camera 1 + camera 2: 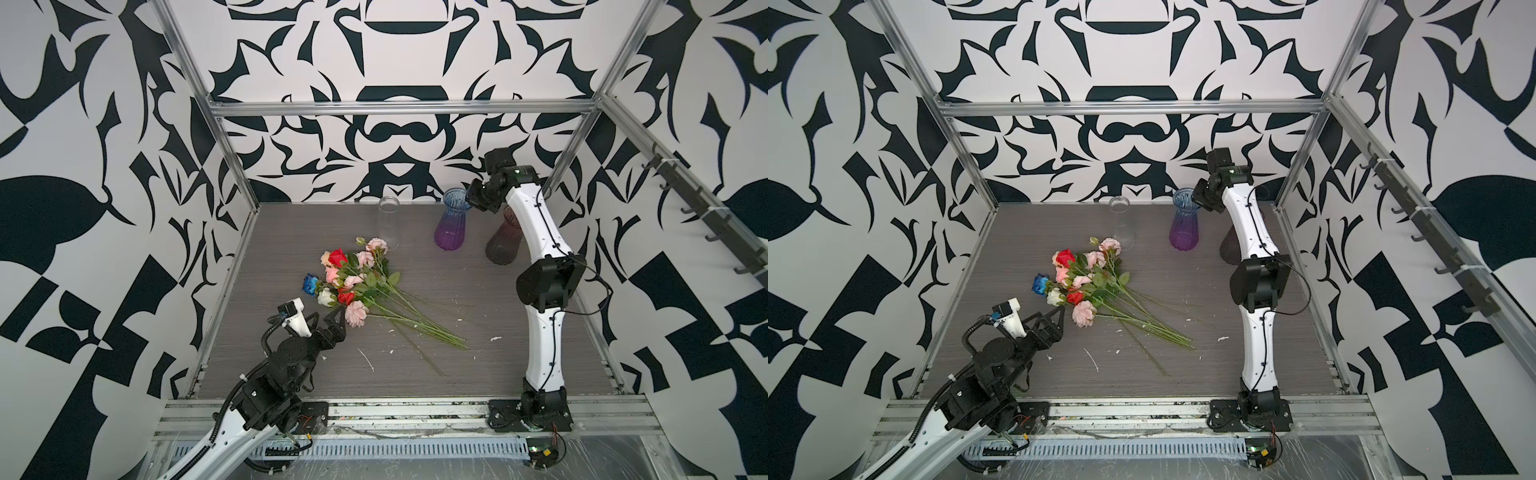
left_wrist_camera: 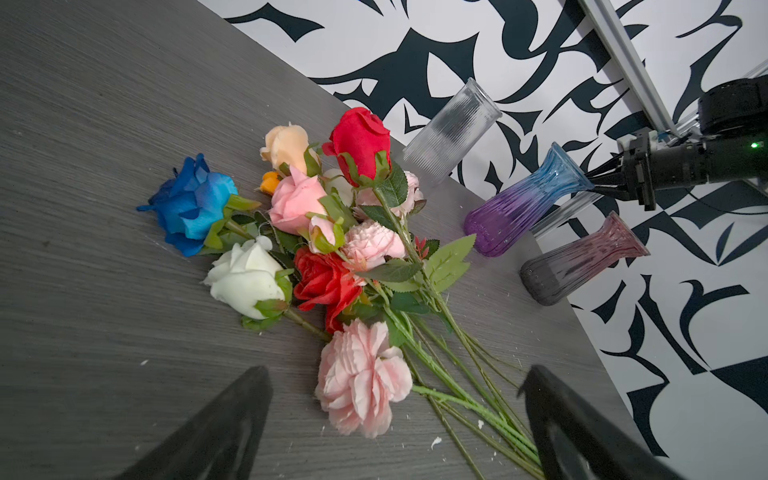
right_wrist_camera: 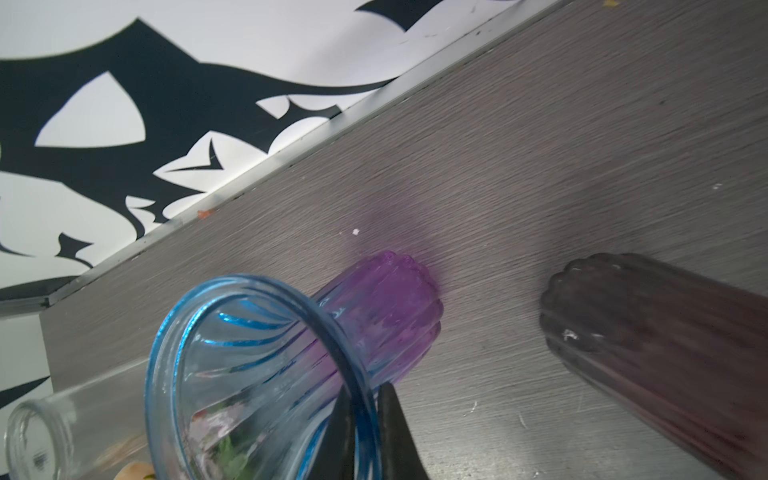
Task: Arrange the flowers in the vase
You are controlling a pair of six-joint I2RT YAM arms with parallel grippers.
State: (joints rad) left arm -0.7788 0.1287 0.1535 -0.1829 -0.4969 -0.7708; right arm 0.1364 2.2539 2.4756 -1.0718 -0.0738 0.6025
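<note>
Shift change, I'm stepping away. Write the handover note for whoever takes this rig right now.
Left gripper: open, empty, at the near edge of the flowers.
Right gripper: shut on the rim of the blue-purple vase, which stands upright at the back.
Flowers: all lying in one pile on the table.
Done: vase gripped, no flower in it.
Left: every flower goes into the vase.

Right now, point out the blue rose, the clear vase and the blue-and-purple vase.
blue rose [image 2: 191, 203], left wrist view, petals.
clear vase [image 1: 389, 226], in a top view, wall.
blue-and-purple vase [image 3: 386, 320], right wrist view, purple base.
</note>
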